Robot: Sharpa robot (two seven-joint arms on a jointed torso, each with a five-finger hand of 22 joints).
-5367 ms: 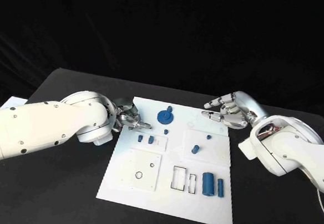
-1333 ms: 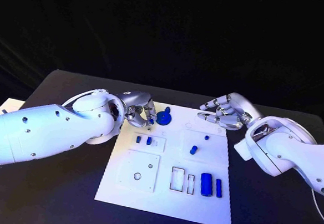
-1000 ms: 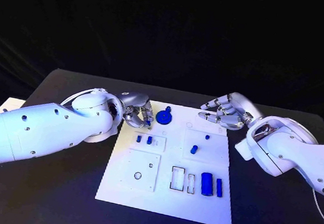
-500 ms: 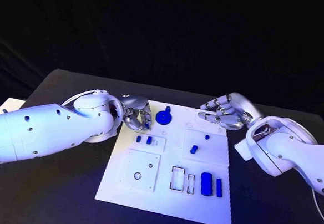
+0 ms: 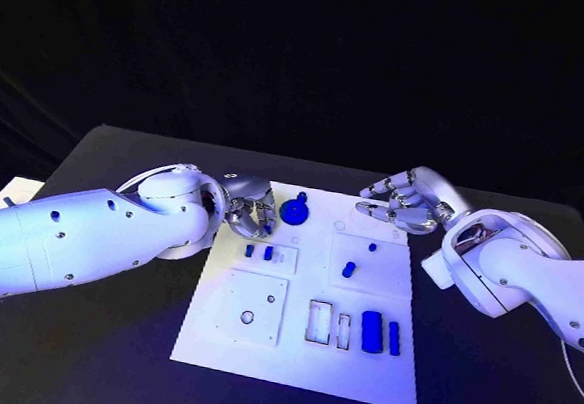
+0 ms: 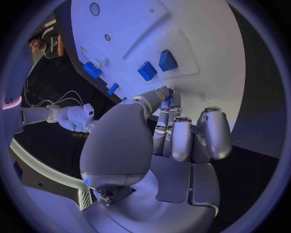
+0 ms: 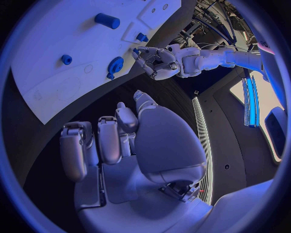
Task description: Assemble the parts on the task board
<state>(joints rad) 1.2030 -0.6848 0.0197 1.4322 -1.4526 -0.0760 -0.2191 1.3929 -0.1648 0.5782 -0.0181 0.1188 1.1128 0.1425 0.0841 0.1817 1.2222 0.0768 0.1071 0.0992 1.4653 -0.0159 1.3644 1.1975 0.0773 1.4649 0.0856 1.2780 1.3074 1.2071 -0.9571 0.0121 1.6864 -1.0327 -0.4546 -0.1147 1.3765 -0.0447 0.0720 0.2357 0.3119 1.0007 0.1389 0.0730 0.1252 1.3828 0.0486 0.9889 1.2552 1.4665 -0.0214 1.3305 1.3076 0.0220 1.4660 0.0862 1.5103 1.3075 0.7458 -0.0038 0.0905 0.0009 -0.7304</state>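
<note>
The white task board (image 5: 251,353) lies in the middle of the black table. A blue gear-shaped part (image 5: 297,210) sits near its far left corner. My left hand (image 5: 247,207) hovers just left of the gear with its fingers curled, and pinches a small blue part (image 6: 170,91) at the fingertips. Two small blue blocks (image 5: 259,252) stand in a slot below that hand. My right hand (image 5: 406,203) hangs over the board's far right corner with its fingers curled in and nothing in them. Two blue cylinders (image 5: 380,333) lie near the board's near right side.
A blue peg (image 5: 374,245) and a short blue piece (image 5: 349,268) stand in the board's right middle. Empty rectangular slots (image 5: 322,322) lie left of the cylinders, and a square plate with two holes (image 5: 252,308) sits at the near left. Black table surrounds the board.
Over five seconds my left hand has come down a little beside the gear. In the last second it moved slightly right. My right hand has stayed put.
</note>
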